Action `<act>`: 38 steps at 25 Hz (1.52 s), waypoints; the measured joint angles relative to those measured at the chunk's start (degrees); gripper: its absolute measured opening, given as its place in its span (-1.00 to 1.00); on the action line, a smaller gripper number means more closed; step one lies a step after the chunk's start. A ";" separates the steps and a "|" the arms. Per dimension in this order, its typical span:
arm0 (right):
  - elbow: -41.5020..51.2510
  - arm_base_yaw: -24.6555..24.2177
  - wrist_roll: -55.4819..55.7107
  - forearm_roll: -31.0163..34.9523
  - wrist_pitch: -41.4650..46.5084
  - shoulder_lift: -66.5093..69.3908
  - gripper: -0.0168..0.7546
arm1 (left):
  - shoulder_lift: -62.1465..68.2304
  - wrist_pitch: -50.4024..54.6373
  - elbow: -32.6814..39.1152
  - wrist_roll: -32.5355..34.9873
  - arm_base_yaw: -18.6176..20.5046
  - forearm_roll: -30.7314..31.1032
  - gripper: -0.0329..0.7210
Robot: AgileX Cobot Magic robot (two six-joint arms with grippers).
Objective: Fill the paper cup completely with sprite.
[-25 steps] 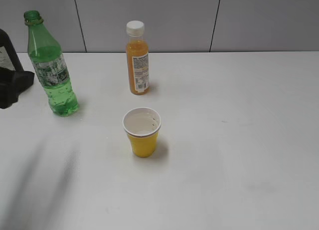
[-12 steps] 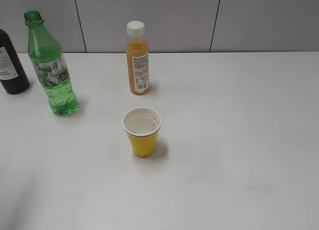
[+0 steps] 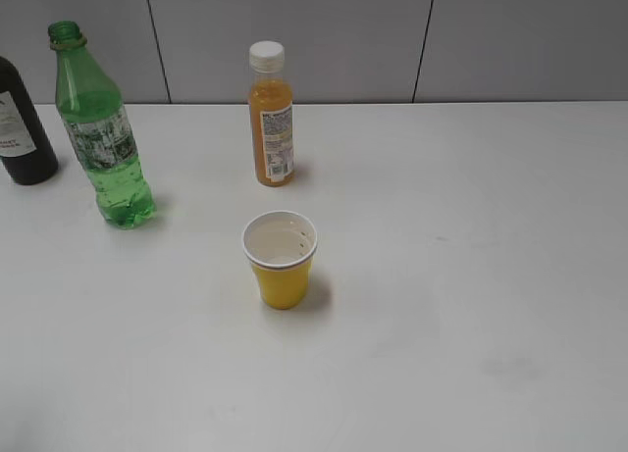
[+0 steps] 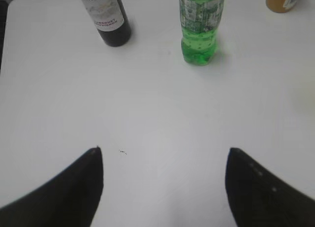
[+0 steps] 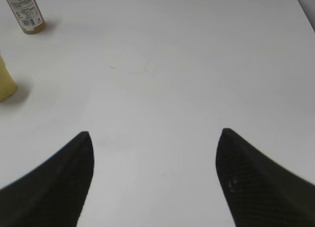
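— White worktop (image 3: pixel 471 276), widest thing here. What stands on it?

— Toward the far left corner, the sprite (image 3: pixel 102 128): a tall green bottle, upright, capped, partly full. Just left of it, at the left edge, a dark glass bottle (image 3: pixel 22 119). Along the far edge, nearer the middle, an orange juice bottle (image 3: pixel 270 114) with a white cap.

— And the paper cup (image 3: pixel 281 259)?

— Upright near the middle, well apart from all three bottles, yellow outside. How full it is, I cannot tell.

— Grippers?

— The left gripper (image 4: pixel 165 187) hangs over bare worktop short of the sprite, fingers spread wide, holding nothing. The right gripper (image 5: pixel 155 180) is equally wide apart and empty, cup off to its left.
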 joint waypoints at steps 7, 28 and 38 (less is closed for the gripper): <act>0.00 0.00 0.00 0.00 0.00 0.00 0.58 | -10.35 2.52 2.55 -0.39 0.00 -0.37 0.65; 0.00 0.00 0.00 0.00 0.00 0.00 0.58 | -40.52 4.83 12.40 -5.73 0.00 6.78 0.65; 0.10 0.00 0.00 0.11 -0.11 0.00 0.58 | -40.85 3.41 16.92 -8.96 0.00 7.33 0.65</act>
